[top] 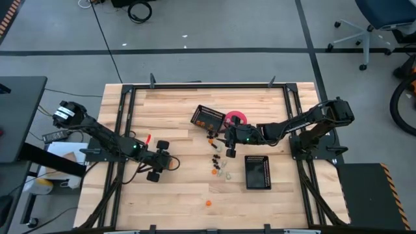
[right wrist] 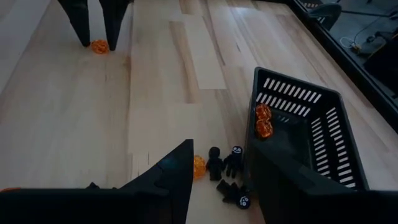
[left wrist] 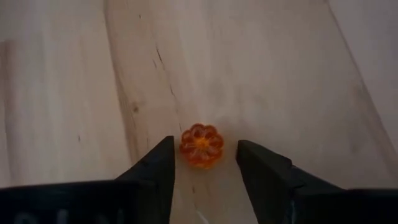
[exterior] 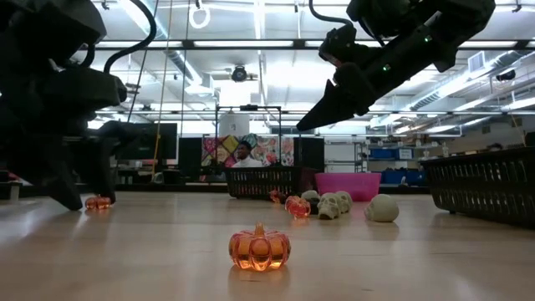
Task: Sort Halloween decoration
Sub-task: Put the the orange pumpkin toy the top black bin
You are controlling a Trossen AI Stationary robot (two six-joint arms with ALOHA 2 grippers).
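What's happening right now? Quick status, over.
Left gripper open, straddling an orange pumpkin on the table. Right gripper open above black figures beside a basket. Nothing blocking.

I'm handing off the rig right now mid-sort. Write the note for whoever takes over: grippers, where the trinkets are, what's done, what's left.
Left gripper: down at the table, fingers open either side of a small translucent orange pumpkin trinket, not yet clamped on it.
Right gripper: open, empty, hovering over the central cluster beside the tilted black mesh basket.
Done: three orange pumpkins lie in that basket.
Left: the small black figurines and one orange piece beside the basket, the pale skull trinkets mid-table, and a lone orange pumpkin near the front edge. Second black mesh basket looks empty; round pink bowl contents unclear.
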